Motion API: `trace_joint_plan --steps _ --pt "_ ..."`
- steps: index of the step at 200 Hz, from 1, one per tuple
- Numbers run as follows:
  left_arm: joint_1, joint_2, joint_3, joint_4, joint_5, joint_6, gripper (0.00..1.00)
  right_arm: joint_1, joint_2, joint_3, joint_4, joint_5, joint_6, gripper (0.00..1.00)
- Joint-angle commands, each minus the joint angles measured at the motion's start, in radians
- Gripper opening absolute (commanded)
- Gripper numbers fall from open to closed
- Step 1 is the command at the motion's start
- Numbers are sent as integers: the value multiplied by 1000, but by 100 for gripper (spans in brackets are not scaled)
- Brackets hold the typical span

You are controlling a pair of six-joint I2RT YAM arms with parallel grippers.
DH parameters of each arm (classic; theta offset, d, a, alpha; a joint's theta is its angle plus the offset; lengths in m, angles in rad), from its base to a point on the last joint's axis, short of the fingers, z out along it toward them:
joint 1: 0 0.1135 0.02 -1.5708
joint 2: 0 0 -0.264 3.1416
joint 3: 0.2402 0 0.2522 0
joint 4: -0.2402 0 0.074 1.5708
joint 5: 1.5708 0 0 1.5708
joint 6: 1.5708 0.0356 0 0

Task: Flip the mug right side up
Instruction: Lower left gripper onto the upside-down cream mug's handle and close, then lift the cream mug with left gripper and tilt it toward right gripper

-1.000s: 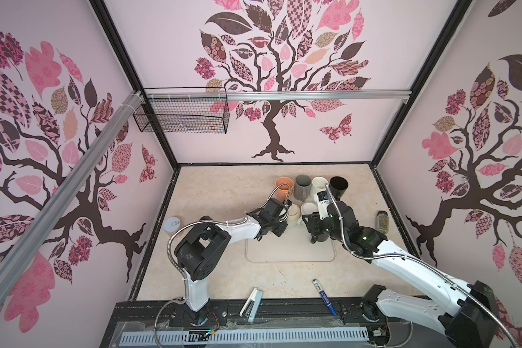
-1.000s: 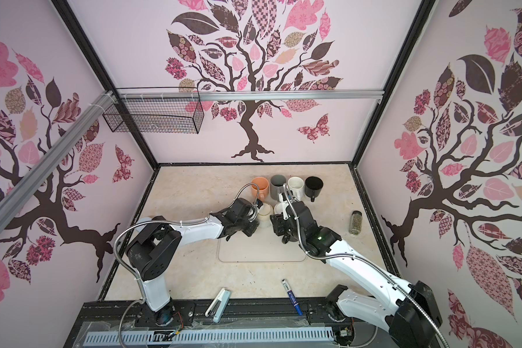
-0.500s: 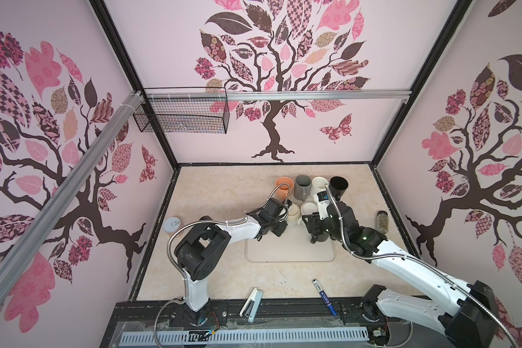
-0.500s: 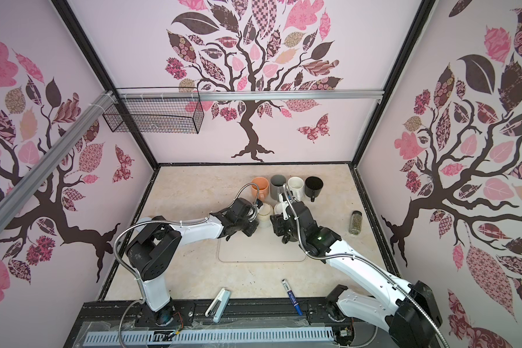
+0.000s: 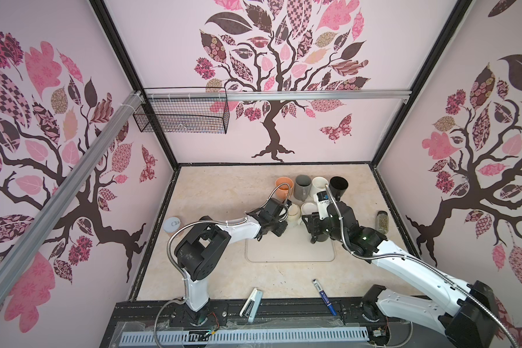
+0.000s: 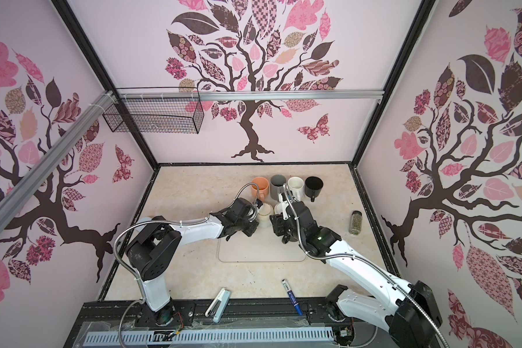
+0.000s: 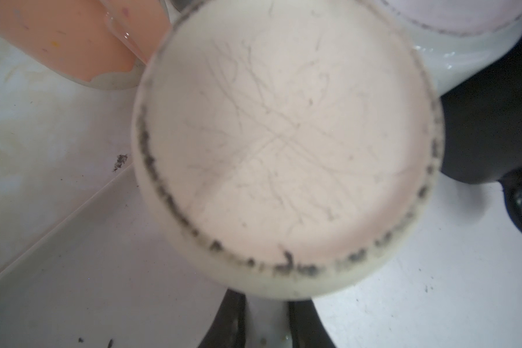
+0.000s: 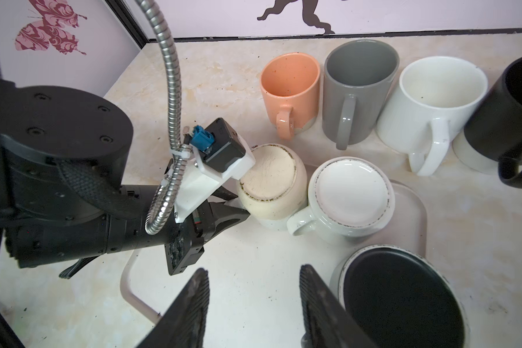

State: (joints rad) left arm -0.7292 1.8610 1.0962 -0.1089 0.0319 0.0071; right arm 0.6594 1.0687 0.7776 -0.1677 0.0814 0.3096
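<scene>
Left gripper (image 7: 268,310) around cream mug (image 7: 284,135) handle

In the left wrist view the cream mug (image 7: 284,144) is a blur. Its handle runs off the picture's edge between the fingers of the left gripper (image 7: 268,328), so I can't tell whether they pinch it. In both top views the right arm (image 5: 347,220) covers most of the upside-down black mug (image 5: 322,238).

White arm links (image 5: 238,229), black joints (image 5: 199,253); ribbed silver cable conduits (image 8: 169,75); blue connector (image 8: 204,139) on white bracket (image 8: 202,183); black ridged jaws.
</scene>
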Motion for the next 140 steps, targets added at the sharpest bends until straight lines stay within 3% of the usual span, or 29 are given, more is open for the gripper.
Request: trace_joint_plan --steps 1,49,99,140 --pt "-1 -39 48 -16 -14 -11 0 -2 7 2 16 -6 -14 52" --pt "-17 -144 41 -102 -79 -84 0 -2 -26 -2 7 -45 10 52" --pt "-20 -364 22 -162 -133 -206 0 -3 -127 -95 98 -166 115 51" --pt "-12 -553 -34 -18 3 -386 0 -2 -207 -233 332 -301 286 50"
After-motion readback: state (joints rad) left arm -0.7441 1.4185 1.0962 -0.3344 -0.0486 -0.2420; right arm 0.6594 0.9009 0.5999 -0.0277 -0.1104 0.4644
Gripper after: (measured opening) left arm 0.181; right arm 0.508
